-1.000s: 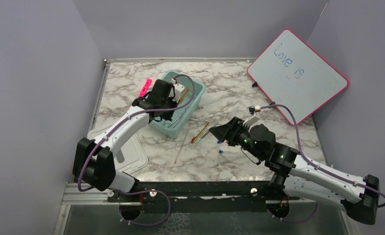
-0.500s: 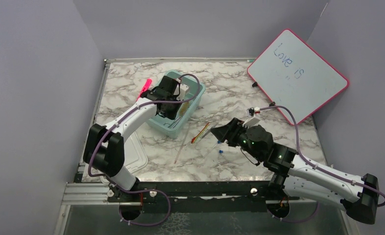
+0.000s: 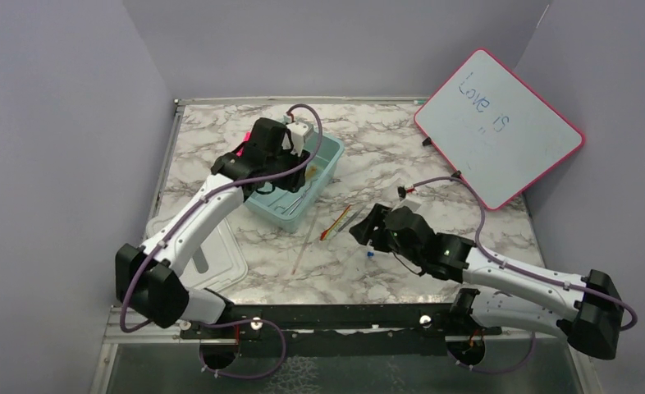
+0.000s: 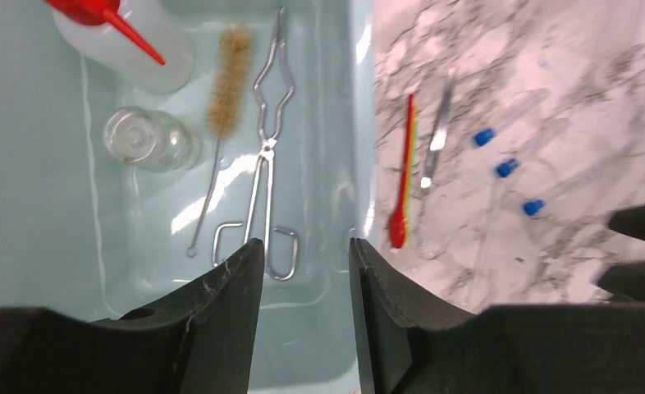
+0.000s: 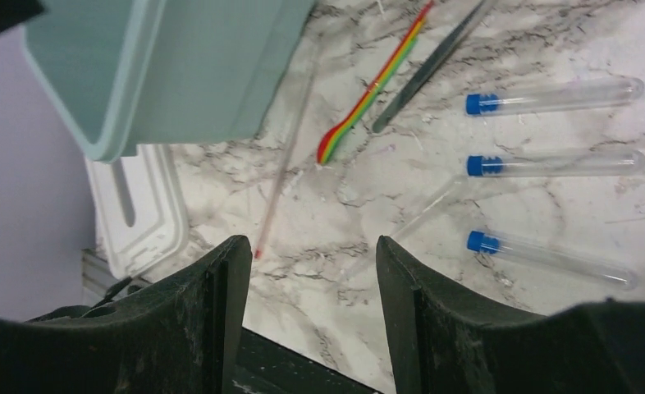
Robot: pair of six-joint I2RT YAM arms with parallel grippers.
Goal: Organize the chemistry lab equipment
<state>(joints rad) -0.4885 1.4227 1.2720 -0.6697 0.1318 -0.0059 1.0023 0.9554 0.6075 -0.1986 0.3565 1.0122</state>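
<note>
Both arms have moved in the last second. The left arm has pulled toward the far left side of the teal plastic bin (image 3: 332, 155), and the right arm has sunk lower over the marble tabletop (image 3: 385, 139).

The left gripper (image 4: 303, 246) hovers over the bin with its jaws partly apart and empty, probably just after a drop-off. Metal tongs (image 4: 266, 148), a tan-bristled wire brush (image 4: 229, 82), a small clear glass vessel (image 4: 151, 139) and a red-spouted wash bottle (image 4: 130, 33) lie inside.

The right gripper (image 5: 311, 246), partly open and holding nothing, hangs above the thin clear rod (image 5: 290, 139). Nearby lie a rainbow-striped spatula (image 5: 377, 82), a slim metal tool (image 5: 434, 57) and three blue-capped test tubes (image 5: 549, 164). All are outside the bin, so it seems to be lining up the next pick.
</note>
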